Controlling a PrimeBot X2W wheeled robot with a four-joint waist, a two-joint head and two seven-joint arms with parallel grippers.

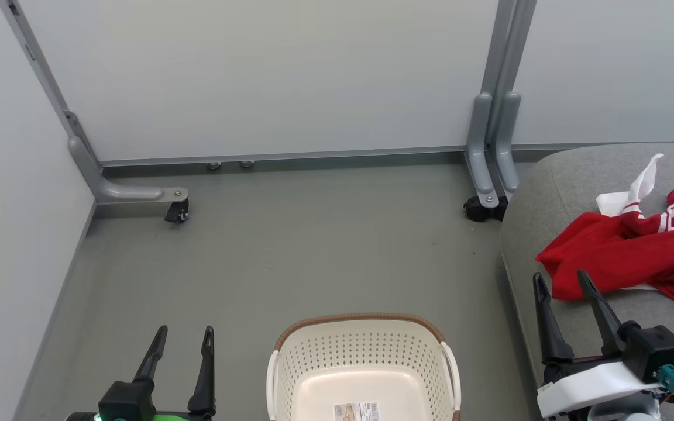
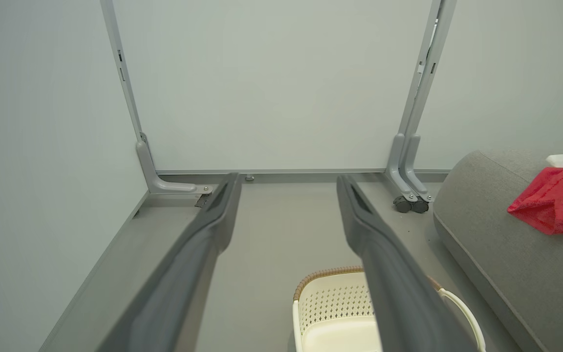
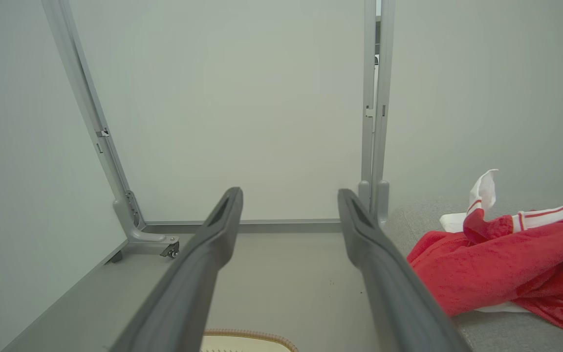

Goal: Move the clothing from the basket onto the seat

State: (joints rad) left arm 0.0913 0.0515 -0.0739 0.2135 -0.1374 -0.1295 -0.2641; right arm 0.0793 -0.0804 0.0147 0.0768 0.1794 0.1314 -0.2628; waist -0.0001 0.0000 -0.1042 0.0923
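Note:
The red clothing with white trim lies heaped on the grey seat at the right, also seen as clothing and clothing. The cream basket with a brown rim stands on the floor at bottom centre, holding no garment, only a label on its bottom. My right gripper is open over the seat near its left edge, just short of the red fabric, nothing between its fingers. My left gripper is open at the lower left, beside the basket, above the floor.
White partition panels with grey posts and castor feet close off the back and left. A second castor foot stands by the seat's far corner. Grey floor stretches between the basket and the panels.

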